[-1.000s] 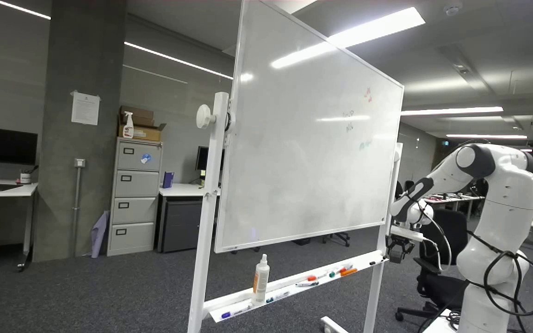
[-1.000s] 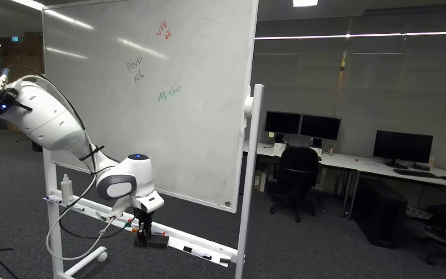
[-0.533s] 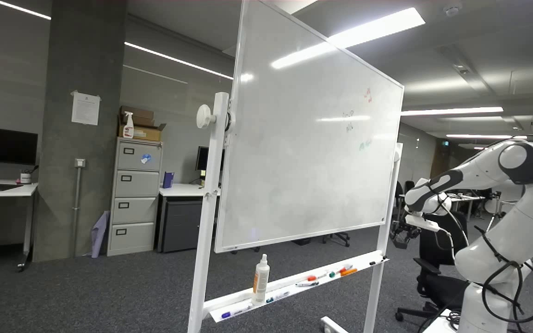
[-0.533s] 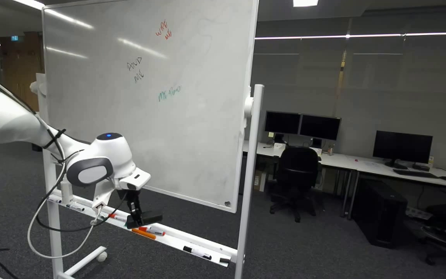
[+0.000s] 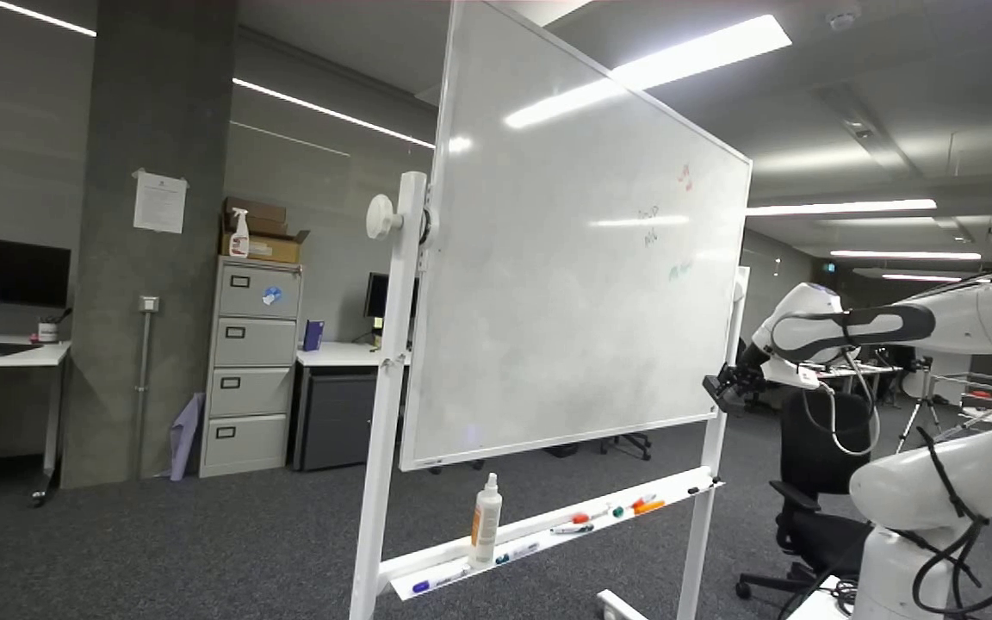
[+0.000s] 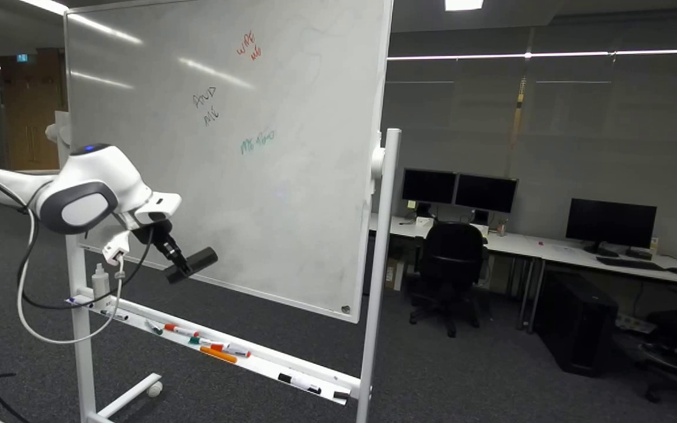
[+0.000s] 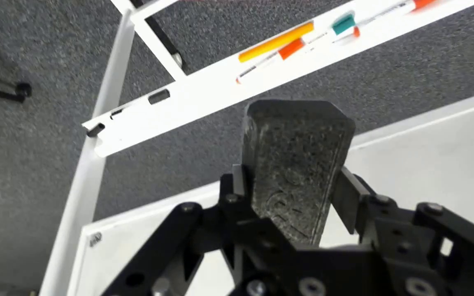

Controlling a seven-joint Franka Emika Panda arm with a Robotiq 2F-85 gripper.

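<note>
- The claw (image 7: 292,189) is clamped about the long sides of a dark block (image 7: 298,152), which is carried in the air above the tray (image 6: 261,361) and near the lower edge of the whiteboard (image 6: 297,223); whether the board is touched cannot be told.
- The block appears to be held off its middle, with a longer end left projecting past the pads (image 7: 348,201). If that end were pressed first, the block could be twisted in the grip or levered out of it.
- The block is seen tilted in both exterior views. If the board were met at that angle, contact might be made by a corner alone.
- At this height, the whiteboard's lower edge could be struck by a forward move; the stand, which is carried on castors (image 6: 155,389), could then be shifted.
- By a dip of the claw, loose markers could be swept off; the orange marker (image 6: 218,354) is laid close to the tray's front edge.
- Slack cables (image 6: 63,342) are hung below the wrist. The bottle (image 5: 486,521) could be toppled if it were snagged by a loop; whether they touch cannot be told.
</note>
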